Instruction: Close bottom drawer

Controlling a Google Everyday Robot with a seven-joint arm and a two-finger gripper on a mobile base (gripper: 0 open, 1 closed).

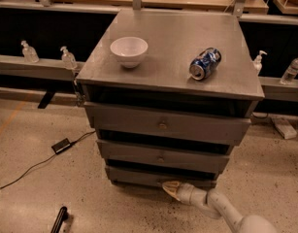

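The bottom drawer (134, 176) sat lowest in the grey cabinet (92, 81), just above the speckled floor (46, 188). The hand (170, 188) was down at floor level, its pale tip touching the drawer's front near the middle, about where the knob would be. The white arm (221, 208) ran back from it to the lower right corner of the view. The hand was closed; it had hold of nothing, only resting its tip against the front.

A dark strip showed above the bottom drawer, much like the strips above the middle drawer (160, 155) and the top drawer (163, 124). From this angle its front stood only a little forward of the cabinet, so the closing seemed mostly done. What probably remained was a last straight push until the front would go no further, and then drawing the hand away. I could not tell whether the drawer was already fully home.

On the counter (177, 38) a white bowl (129, 50) and a blue can (205, 63) on its side lay well apart, clear of the work below.
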